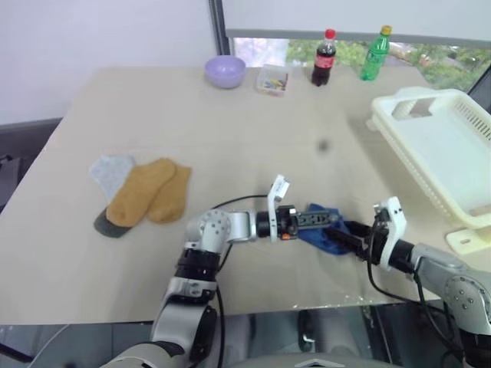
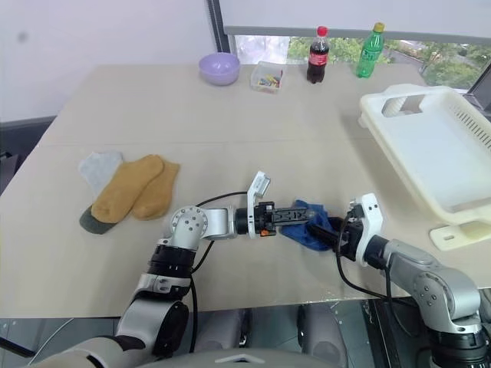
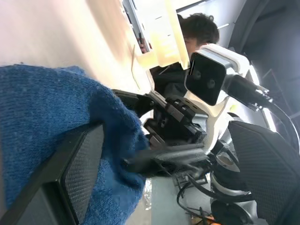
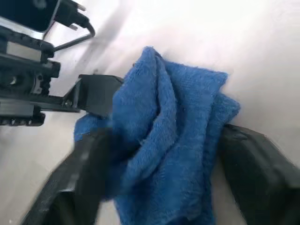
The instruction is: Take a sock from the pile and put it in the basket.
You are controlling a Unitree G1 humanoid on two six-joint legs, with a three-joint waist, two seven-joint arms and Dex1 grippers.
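A royal blue sock lies bunched on the table near its front edge, between my two grippers. My left gripper points right with its jaws wide open, and the sock rests against one finger. My right gripper comes in from the right, and its two fingers are closing on the bunched sock from both sides. The pile of mustard-yellow, pale grey and dark grey socks lies flat at the left. The white slotted basket stands at the right edge of the table.
At the table's far edge stand a lilac bowl, a small clear box, a cola bottle and a green bottle. A person is beyond the basket in the left wrist view.
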